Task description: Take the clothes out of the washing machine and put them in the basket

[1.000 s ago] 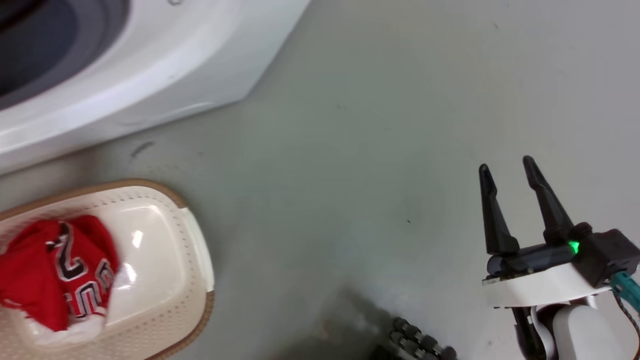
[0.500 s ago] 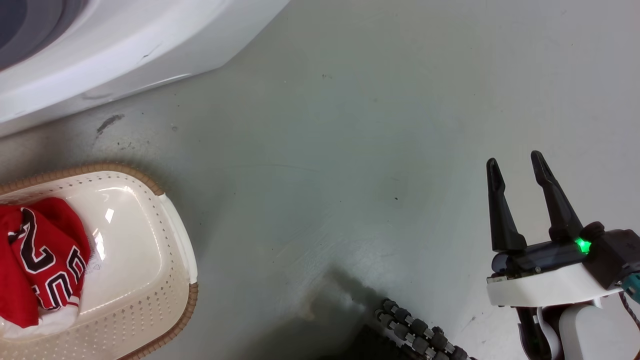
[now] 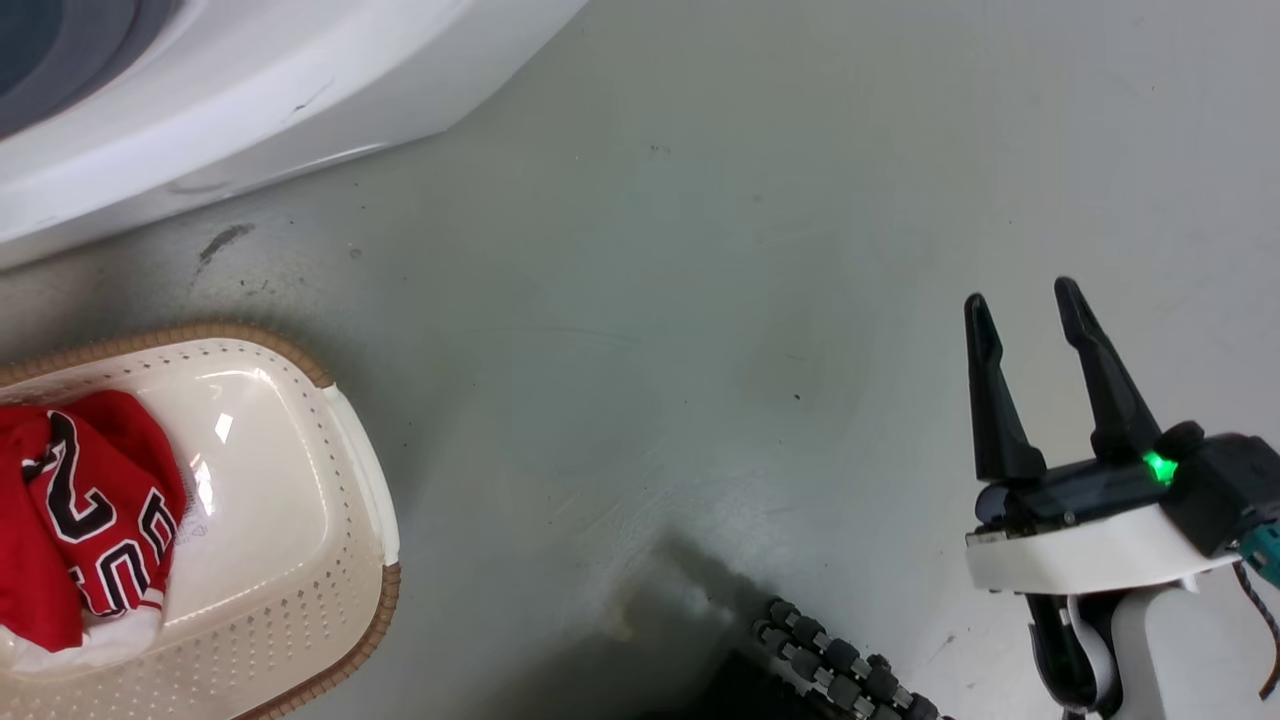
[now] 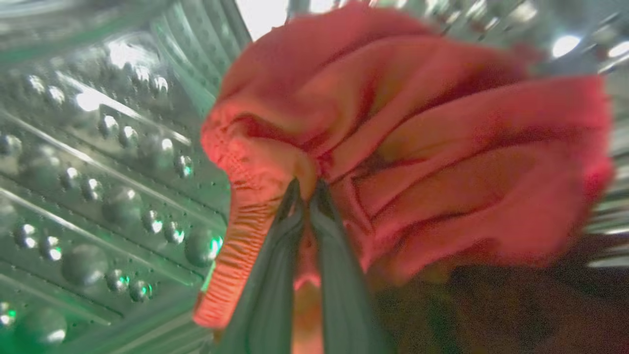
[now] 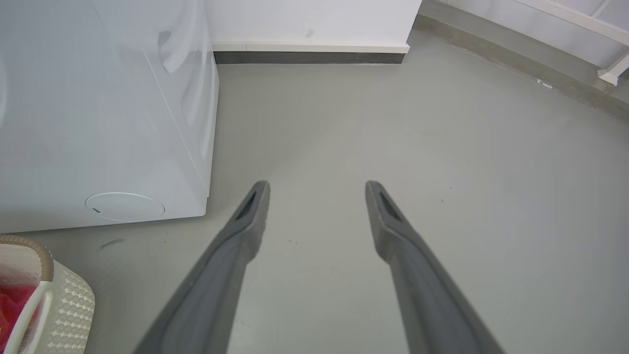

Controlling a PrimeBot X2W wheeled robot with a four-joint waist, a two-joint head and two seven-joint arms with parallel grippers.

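Observation:
One red garment [image 3: 80, 520] with black-and-white lettering lies in the cream basket [image 3: 290, 560] at the lower left of the head view. The basket [image 5: 69, 305] also edges into the right wrist view. Inside the washing machine's steel drum [image 4: 98, 162], my left gripper [image 4: 305, 189] is shut on a fold of a second red garment [image 4: 442, 162], which hangs bunched around the fingertips. The white washing machine [image 3: 250, 100] stands at the upper left, and its side [image 5: 98, 123] faces the right wrist camera. My right gripper [image 3: 1022, 305] is open over bare floor, holding nothing.
Grey floor [image 3: 700, 300] stretches between the machine and my right gripper. A dark roller wheel of the robot's base shows at the bottom of the head view. A white wall with a dark skirting [image 5: 309, 56] stands behind the machine.
The head camera shifted, so basket and machine slid left and up in view during the first half second. My right gripper has risen slightly in view, still open.

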